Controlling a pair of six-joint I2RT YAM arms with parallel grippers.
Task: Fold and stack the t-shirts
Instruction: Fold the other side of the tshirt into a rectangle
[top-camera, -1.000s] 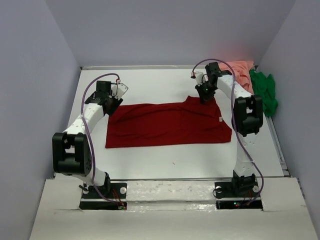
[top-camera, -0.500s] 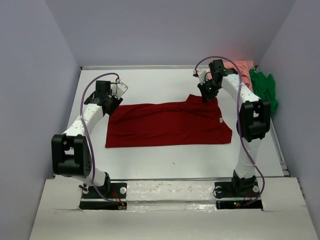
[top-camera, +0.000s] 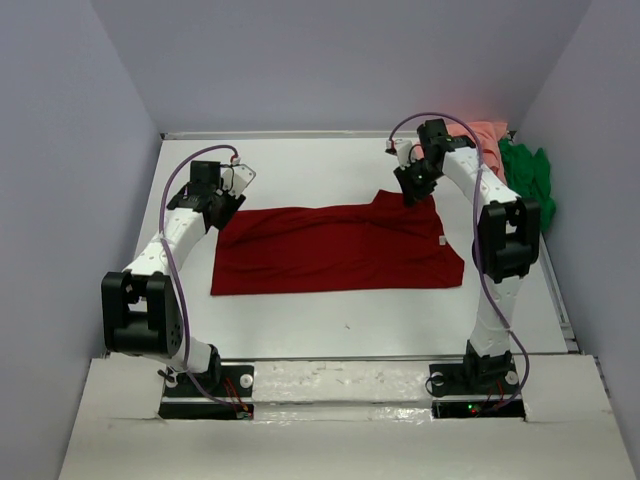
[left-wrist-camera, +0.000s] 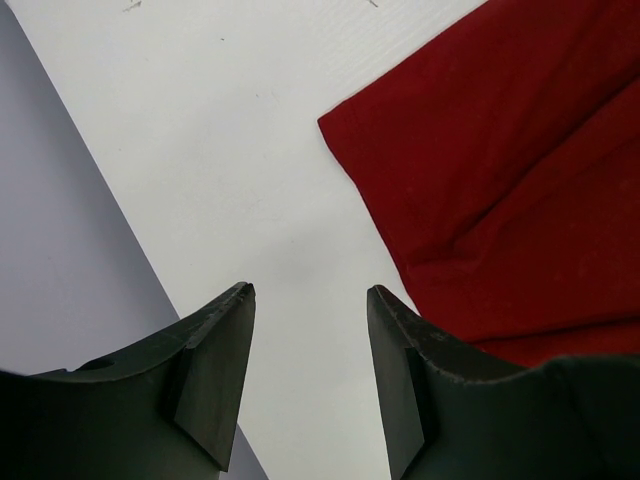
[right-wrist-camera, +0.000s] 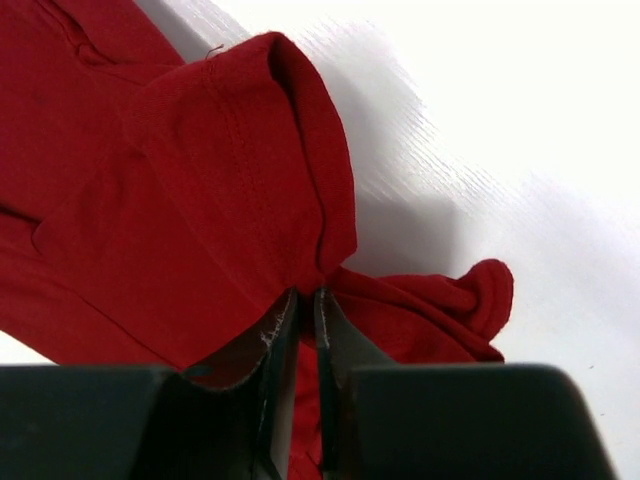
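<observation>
Top external: white table (top-camera: 300, 170), lilac walls (top-camera: 340, 60), dark red t-shirt (top-camera: 340, 250) spread.

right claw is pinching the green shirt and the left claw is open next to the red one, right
Not the green one: the right claw pinches the dark red t-shirt, as the right wrist view shows. The left claw is open beside it.

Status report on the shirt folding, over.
Left pincer open, beside dark red t-shirt. Right pincer pinching its far edge. Heaped far right: pink t-shirt, green t-shirt; nothing blocking.
</observation>
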